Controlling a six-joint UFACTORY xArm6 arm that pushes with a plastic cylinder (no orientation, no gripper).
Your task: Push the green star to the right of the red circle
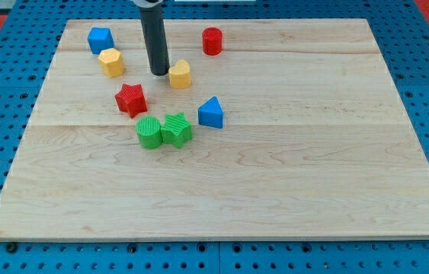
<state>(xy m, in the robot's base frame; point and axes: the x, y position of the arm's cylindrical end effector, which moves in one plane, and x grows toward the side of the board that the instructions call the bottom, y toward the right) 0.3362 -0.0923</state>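
Task not yet begun: green star point(177, 129) lies well apart from red circle point(212, 41), at its 7 o'clock. My tip point(160, 73), a bare rod holding nothing, stands at the star's 12 o'clock.

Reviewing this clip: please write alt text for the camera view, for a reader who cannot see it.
My tip rests on a wooden board just left of a yellow block, well above the green star, which touches a green cylinder. The red circle sits near the view's top.
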